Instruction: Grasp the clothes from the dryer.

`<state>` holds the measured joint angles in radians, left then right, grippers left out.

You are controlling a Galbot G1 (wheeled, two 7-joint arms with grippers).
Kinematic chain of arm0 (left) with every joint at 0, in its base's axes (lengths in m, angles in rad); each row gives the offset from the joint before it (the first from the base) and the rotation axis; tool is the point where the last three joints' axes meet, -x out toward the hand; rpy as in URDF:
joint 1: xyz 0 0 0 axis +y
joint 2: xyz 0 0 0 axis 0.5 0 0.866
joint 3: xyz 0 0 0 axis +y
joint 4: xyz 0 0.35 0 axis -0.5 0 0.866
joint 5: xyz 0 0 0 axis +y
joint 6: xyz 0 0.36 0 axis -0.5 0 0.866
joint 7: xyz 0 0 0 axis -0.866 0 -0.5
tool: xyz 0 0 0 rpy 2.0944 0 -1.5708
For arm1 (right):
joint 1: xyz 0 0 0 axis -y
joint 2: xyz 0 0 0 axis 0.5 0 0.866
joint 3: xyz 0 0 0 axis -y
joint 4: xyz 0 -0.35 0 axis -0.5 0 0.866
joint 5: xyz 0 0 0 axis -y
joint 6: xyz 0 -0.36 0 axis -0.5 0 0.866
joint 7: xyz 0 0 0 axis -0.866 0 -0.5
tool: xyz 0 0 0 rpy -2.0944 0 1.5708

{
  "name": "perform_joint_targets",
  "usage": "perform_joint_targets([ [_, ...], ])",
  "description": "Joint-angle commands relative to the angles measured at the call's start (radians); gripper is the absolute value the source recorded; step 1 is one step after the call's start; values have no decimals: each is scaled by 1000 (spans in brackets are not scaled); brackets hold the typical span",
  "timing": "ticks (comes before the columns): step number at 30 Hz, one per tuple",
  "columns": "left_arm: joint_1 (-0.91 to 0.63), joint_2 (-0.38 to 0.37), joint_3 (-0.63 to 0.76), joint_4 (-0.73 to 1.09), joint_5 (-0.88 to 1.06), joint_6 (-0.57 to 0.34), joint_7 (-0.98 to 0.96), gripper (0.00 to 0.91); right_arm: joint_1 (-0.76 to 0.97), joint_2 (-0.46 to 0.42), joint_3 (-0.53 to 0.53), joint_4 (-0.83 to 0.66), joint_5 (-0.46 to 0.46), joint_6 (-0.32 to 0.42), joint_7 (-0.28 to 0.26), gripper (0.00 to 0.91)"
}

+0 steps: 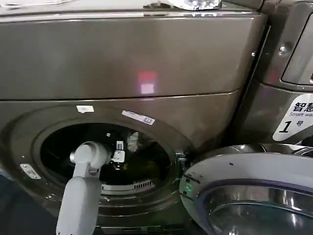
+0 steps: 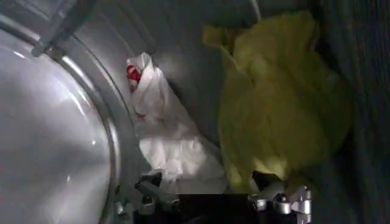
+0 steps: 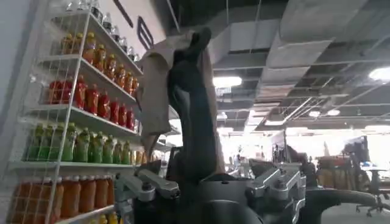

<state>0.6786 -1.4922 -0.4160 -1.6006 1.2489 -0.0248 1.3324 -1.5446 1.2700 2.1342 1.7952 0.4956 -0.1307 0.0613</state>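
Head view: your left arm reaches through the porthole of the dryer (image 1: 122, 63), door swung open, still on the approach. Inside the drum, the left gripper (image 2: 213, 193) hangs wide open and empty just short of the clothes, yellow-green piece (image 2: 274, 109) beside white piece (image 2: 167, 140). Next, I judge, you advance and close; the right gripper (image 3: 210, 185), away from the dryer, is open and empty.

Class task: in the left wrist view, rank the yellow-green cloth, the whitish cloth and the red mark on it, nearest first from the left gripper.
1. yellow-green cloth and whitish cloth: both reach the left gripper; too close to call.
2. red mark: on the whitish cloth's far end.
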Motion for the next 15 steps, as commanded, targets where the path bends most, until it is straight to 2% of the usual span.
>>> perform_joint_targets([
  [1, -17, -4, 10, 145, -53, 6, -8, 907, 3, -1, -5, 0, -2, 1, 0, 907],
  [12, -35, 0, -2, 254, -130, 21, -11, 907, 2, 3, -8, 8, -1, 1, 0, 907],
  [13, -35, 1, -2, 256, -132, 21, -8, 432, 2, 3, -8, 8, -1, 1, 1, 907],
  [14, -36, 1, -3, 260, -135, 17, -8, 68, 2, 3, -8, 8, -1, 1, 0, 907],
  [15, -38, 3, -4, 266, -146, 17, -9, 0, 2, 3, -9, 9, -1, 1, 0, 907],
])
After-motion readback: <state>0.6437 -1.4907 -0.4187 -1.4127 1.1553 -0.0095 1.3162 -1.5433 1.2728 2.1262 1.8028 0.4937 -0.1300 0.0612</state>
